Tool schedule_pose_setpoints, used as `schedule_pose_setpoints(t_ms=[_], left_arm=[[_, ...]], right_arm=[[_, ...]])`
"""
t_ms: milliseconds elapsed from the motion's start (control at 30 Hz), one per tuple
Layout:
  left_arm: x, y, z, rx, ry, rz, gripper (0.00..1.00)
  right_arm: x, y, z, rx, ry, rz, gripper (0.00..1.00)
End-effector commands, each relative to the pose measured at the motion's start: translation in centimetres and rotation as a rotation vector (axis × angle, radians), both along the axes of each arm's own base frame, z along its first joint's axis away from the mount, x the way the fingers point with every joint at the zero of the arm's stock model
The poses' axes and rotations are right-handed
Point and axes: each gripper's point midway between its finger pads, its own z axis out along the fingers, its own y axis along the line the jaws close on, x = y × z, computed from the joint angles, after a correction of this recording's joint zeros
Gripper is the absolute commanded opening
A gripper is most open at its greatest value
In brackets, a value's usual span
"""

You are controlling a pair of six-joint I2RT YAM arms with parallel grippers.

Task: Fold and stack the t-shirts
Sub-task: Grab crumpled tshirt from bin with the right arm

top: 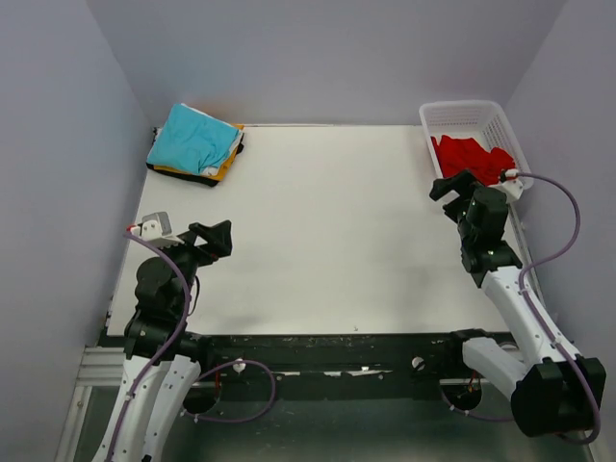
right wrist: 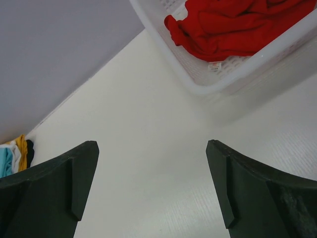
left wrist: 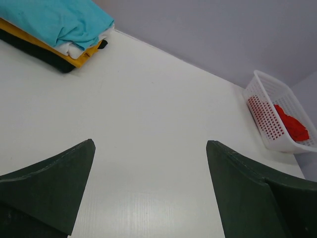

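Note:
A crumpled red t-shirt (top: pixel 470 157) lies in the white mesh basket (top: pixel 452 117) at the back right; it also shows in the right wrist view (right wrist: pixel 228 25) and the left wrist view (left wrist: pixel 292 123). A stack of folded t-shirts (top: pixel 195 143), turquoise on top over white, yellow-orange and black, sits at the back left, also in the left wrist view (left wrist: pixel 54 25). My left gripper (top: pixel 217 238) is open and empty above the table's left side. My right gripper (top: pixel 452 186) is open and empty just in front of the basket.
The white table (top: pixel 327 231) is walled by grey panels on the left, back and right. The basket (right wrist: pixel 198 79) stands against the right wall. A black rail runs along the table's near edge.

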Motion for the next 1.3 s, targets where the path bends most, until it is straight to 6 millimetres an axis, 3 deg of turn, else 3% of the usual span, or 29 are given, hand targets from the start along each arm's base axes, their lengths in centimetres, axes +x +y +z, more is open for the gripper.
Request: schedule_pose_setpoints(t_ms=[0, 167, 267, 333, 567, 733, 767, 833, 933, 1067, 1167, 1233, 1267], left_arm=[[-0.3, -0.3, 0.2, -0.001, -0.027, -0.022, 0.99], [-0.2, -0.2, -0.1, -0.001, -0.02, -0.016, 0.99], [-0.2, -0.1, -0.3, 0.0, -0.021, -0.009, 0.99], [-0.1, 0.2, -0.4, 0.003, -0.022, 0.008, 0.99], [0.4, 1.0, -1.0, 0.016, 0.007, 0.054, 0.99], [0.8, 1.0, -1.4, 0.025, 0.023, 0.058, 0.99], [0.9, 1.0, -1.5, 0.027, 0.026, 0.059, 0.99], [1.1, 0.9, -1.8, 0.033, 0.036, 0.058, 0.99], [1.5, 0.9, -1.9, 0.038, 0.041, 0.058, 0.99], [2.0, 0.7, -2.1, 0.047, 0.065, 0.054, 0.99], [2.2, 0.6, -2.2, 0.049, 0.073, 0.048, 0.99], [2.2, 0.5, -2.3, 0.049, 0.074, 0.048, 0.99], [2.2, 0.5, -2.2, 0.048, 0.072, 0.048, 0.99]], right_arm=[[0.9, -1.3, 0.9, -0.052, 0.004, -0.056, 1.0], [3.8, -2.3, 3.7, -0.124, -0.084, -0.104, 1.0], [7.3, -2.9, 5.2, -0.235, -0.053, -0.115, 1.0], [10.0, -3.5, 4.6, -0.329, 0.025, -0.117, 1.0], [19.5, -6.6, -2.1, -0.454, 0.357, -0.181, 1.0], [24.4, -8.5, -9.0, -0.45, 0.52, -0.168, 1.0], [25.3, -9.9, -9.2, -0.445, 0.525, -0.183, 1.0], [26.9, -10.6, -11.3, -0.442, 0.551, -0.159, 1.0], [27.6, -11.9, -14.8, -0.406, 0.591, -0.179, 1.0], [26.6, -13.9, -19.1, -0.312, 0.633, -0.246, 1.0], [26.3, -14.0, -21.2, -0.278, 0.659, -0.211, 0.99], [26.5, -13.6, -21.8, -0.28, 0.661, -0.168, 0.83], [26.7, -13.4, -21.8, -0.277, 0.656, -0.156, 0.61]])
